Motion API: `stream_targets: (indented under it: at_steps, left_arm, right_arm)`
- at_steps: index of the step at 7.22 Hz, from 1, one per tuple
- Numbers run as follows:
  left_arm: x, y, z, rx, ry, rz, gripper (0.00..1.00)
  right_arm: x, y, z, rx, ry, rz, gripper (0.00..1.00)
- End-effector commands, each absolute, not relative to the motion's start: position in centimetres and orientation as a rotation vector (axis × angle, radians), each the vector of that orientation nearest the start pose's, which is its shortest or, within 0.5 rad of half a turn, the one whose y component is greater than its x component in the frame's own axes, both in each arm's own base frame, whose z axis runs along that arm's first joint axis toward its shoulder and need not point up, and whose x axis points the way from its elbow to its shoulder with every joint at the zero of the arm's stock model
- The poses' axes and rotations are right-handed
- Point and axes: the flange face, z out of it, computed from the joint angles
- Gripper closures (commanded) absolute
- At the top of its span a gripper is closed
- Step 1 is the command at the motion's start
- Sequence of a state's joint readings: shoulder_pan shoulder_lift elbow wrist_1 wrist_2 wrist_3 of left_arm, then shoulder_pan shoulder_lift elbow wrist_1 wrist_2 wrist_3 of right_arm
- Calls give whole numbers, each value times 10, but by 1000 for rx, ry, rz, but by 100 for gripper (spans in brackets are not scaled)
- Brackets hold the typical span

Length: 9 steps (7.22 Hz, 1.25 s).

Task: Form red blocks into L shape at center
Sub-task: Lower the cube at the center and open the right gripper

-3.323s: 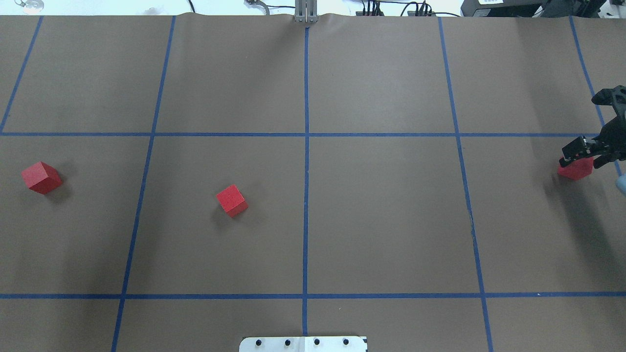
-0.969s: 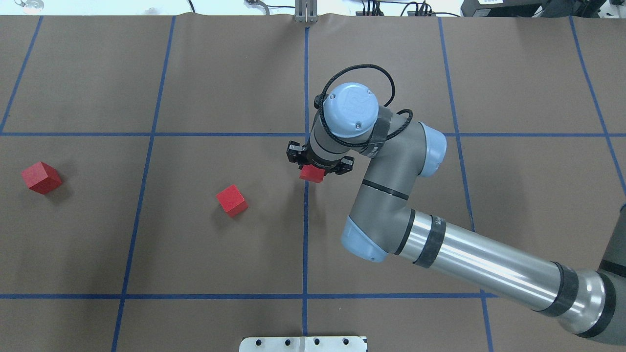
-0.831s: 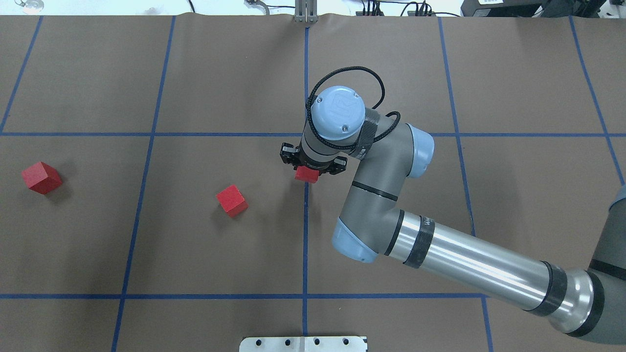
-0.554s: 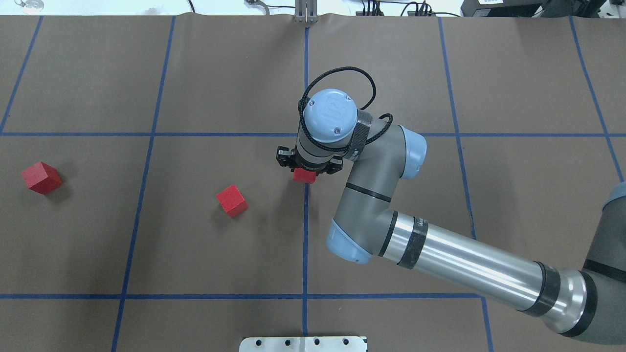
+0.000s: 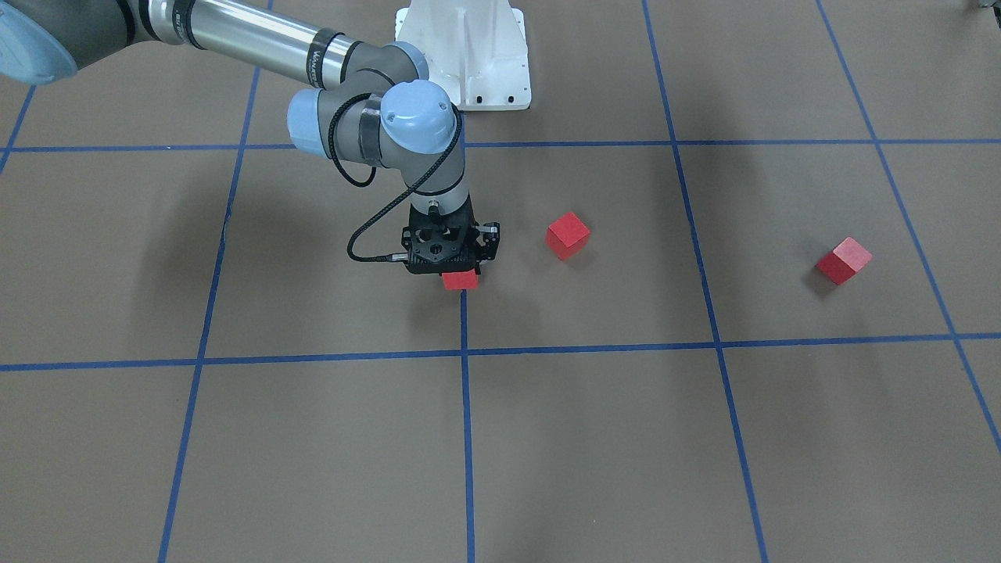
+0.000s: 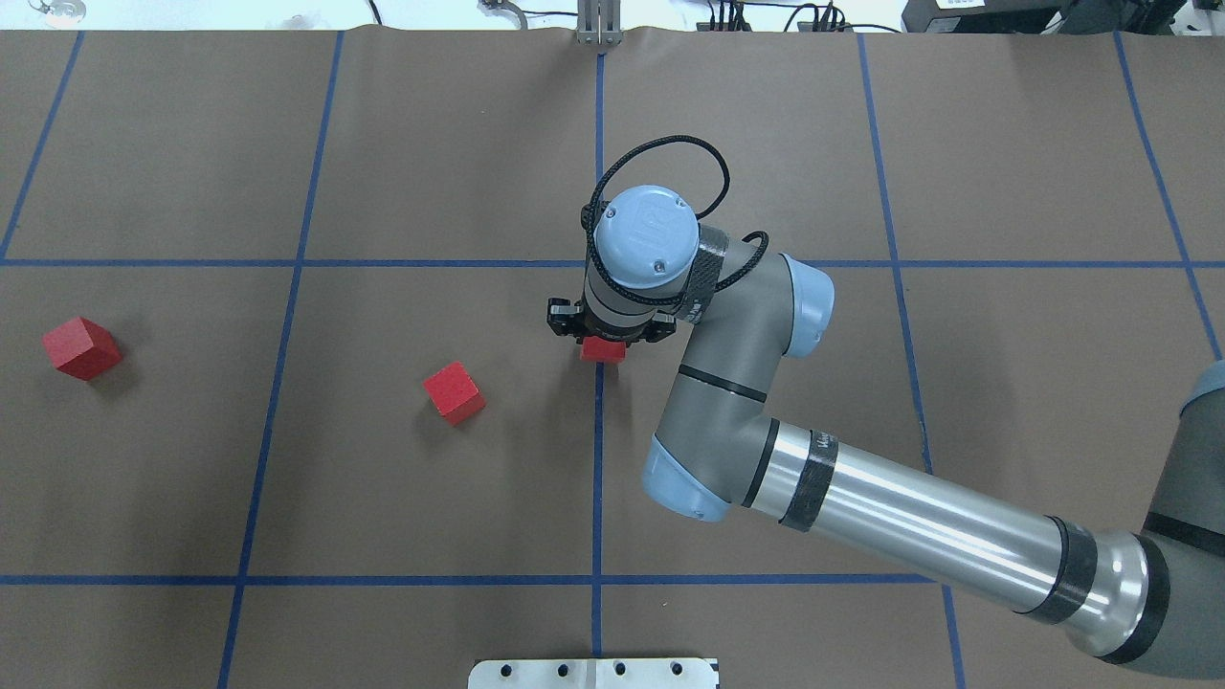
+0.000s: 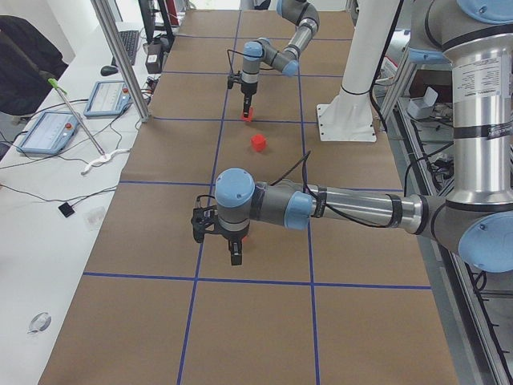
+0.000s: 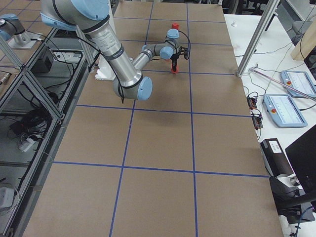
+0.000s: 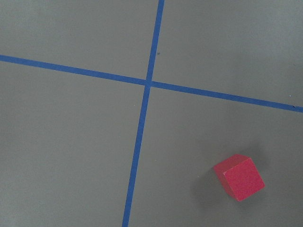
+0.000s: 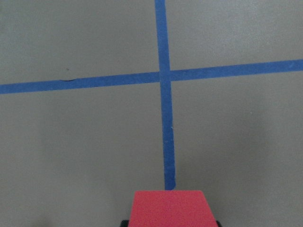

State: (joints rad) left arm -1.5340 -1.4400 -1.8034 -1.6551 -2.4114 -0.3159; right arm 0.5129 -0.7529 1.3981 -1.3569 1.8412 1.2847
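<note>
Versus 3.3 s back, big change: the right gripper [image 6: 604, 338] was then at the far right edge of the overhead view, on a block there. Now it hung point-down over the center line [image 6: 597, 459], with the right arm [image 6: 909, 536] stretched in across the right half of the floor. Versus 0.6 s back, only a small shift: wrist and block sat a touch further right and nearer the robot in the overhead view. Second red block [image 6: 454, 392] and third red block [image 6: 81, 347] had not moved in any frame. Gripper was clamped on the held red block [image 6: 603, 351], with dark finger edges showing at both lower corners of it in the right wrist view. Block sat straight under the wrist, between the fingertips, astride the center line. It was in the grid row in front of the white base plate [image 6: 593, 673], closer to that row's far tape line than its near one. Couldn't tell whether it touched the floor. Second red block lay loose to the left of the held one, near but clearly apart; third red block was well apart, further left. Left gripper [image 7: 233, 255] showed only in the left side view, pointing down over the floor; couldn't tell if its jaws were apart or together.
</note>
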Motion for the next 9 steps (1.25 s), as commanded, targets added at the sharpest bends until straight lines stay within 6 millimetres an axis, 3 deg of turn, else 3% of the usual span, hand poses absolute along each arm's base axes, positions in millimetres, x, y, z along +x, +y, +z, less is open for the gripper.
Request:
stream_targets:
  at_steps: [1,3,4,5,7,9]
  left_arm:
    - [-43,-447,590,28,857,-183,0]
    - [-43,-447,589,31,856,-181,0]
    - [-43,-447,589,32,856,-181,0]
    - [-43,-447,589,32,856,-181,0]
    - [-43,-447,588,35,858,-179,0]
    - [-42,-450,581,80,867,-156,0]
  right_arm:
    - [-614,-466,209,101,-874,95,76]
    - [-618,-460,217,104,-863,80,70]
    - [-619,-460,217,113,-860,64,44]
    - [-620,-459,215,112,-862,63,1]
    - [-619,-460,212,115,-867,64,0]
    - [-602,-471,199,128,-893,74,0]
